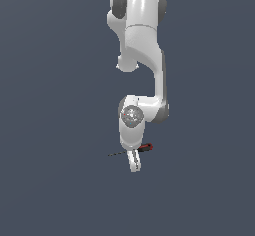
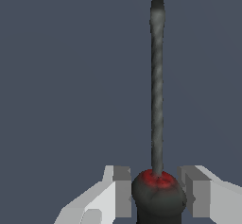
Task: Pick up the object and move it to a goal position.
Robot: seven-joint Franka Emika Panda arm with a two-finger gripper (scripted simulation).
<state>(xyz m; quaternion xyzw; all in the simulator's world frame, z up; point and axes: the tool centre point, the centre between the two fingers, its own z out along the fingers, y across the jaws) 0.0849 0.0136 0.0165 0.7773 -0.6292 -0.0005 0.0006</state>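
Uniform slate-blue background fills both views, smooth and without texture, with no visible edge or seam. Against it, the gripper (image 2: 157, 197) appears in the wrist view as two pale, blocky fingers (image 2: 119, 192) with grey inner pads, one on either side of the screwdriver (image 2: 157, 95). The pads sit close against the handle's dark, rounded bulb, so the gripper reads as clamped on the handle. That handle is glossy black with a red collar where the shaft enters it. From the collar the shaft runs straight away from the gripper: thin, dark grey metal, faintly mottled, ending in a slightly flattened tip.

In the exterior view the gripper (image 1: 133, 164) points downward beneath a smooth white wrist housing with a round grey, speckled cap. The screwdriver (image 1: 145, 148) lies roughly level across the gripper; its red-and-black handle shows toward the exterior view's right of the gripper, and its fine shaft projects toward that view's left. The white finger covers the middle of the tool. Above the gripper rises the arm (image 1: 142, 36), built of rounded white shells with dark grey joints.
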